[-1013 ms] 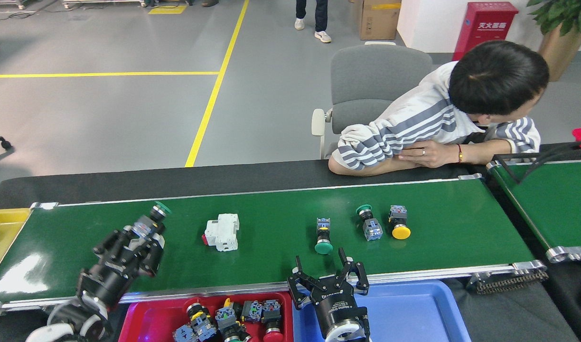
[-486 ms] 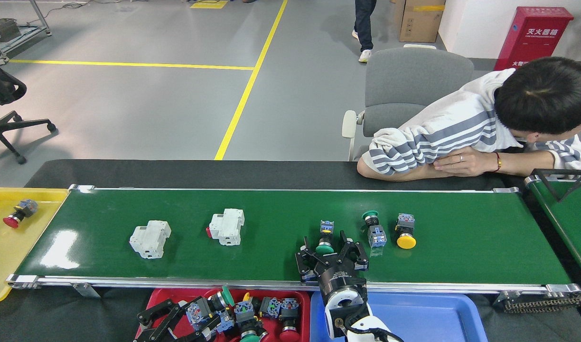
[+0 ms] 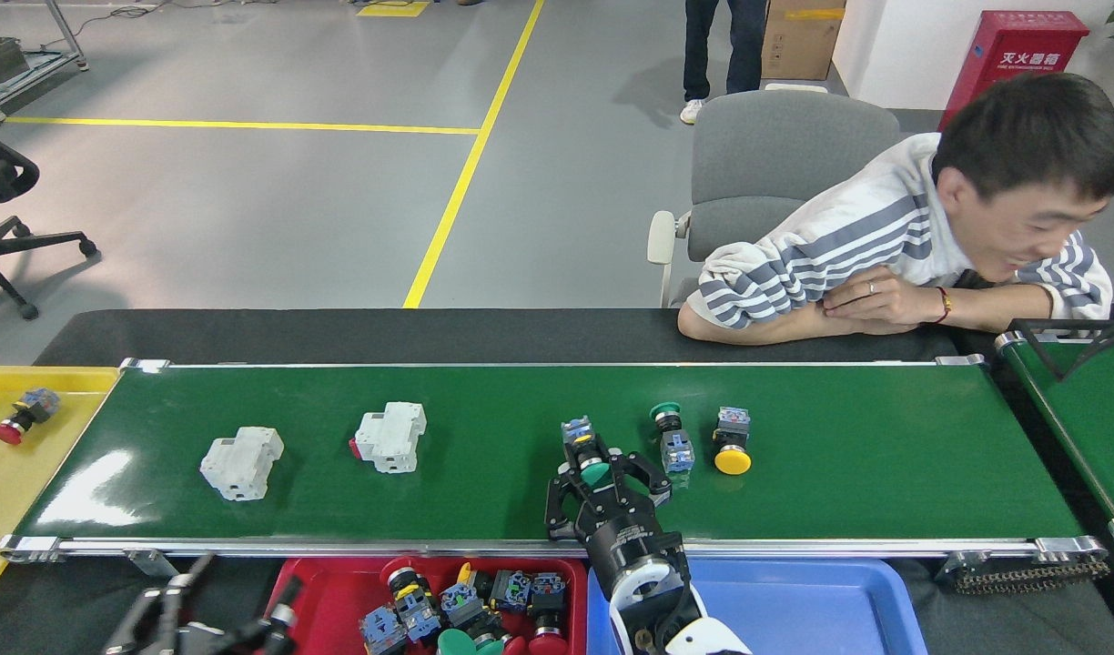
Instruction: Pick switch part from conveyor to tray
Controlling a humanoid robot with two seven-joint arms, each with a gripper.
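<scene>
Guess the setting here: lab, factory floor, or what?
Probably a factory-style test floor: a long glossy green conveyor belt with aluminium rails, yellow lane lines painted on the grey floor, and a red plastic tray of pushbutton switch parts.

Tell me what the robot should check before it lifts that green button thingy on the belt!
1. Right gripper closed on the green button switch: ok, fingers sit on both sides of its green cap.
2. Switch still lying on the conveyor: ok.
3. Neighbours clear: ok, the other green switch and the yellow button switch lie apart to the right.
4. Room in the red tray: ok, its left part is bare.
5. Left gripper out of the way: ok, low at the picture's bottom edge.
6. Person's hand off the belt: ok, resting behind it.
</scene>
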